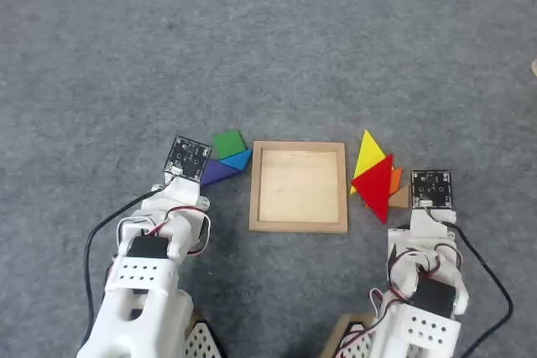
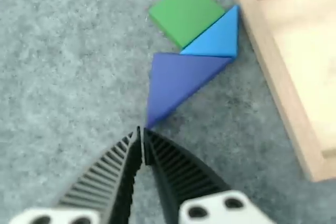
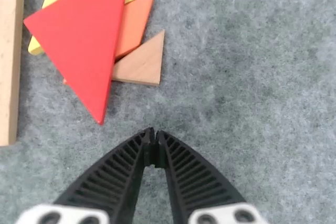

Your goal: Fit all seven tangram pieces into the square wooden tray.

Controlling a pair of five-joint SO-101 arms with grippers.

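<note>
Tray (image 1: 298, 225) lies empty between my left jaws and right jaws, both pressed together on nothing. Purple triangle (image 2: 178, 80) sits just ahead of the left; I should open wide before descending

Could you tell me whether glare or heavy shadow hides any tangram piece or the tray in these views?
High view: soft, even light, no glare on the wooden tray. Left wrist view: the green square and dark blue triangle are evenly lit, with faint shadows. Right wrist view: the red triangle casts only a thin edge shadow.
</note>
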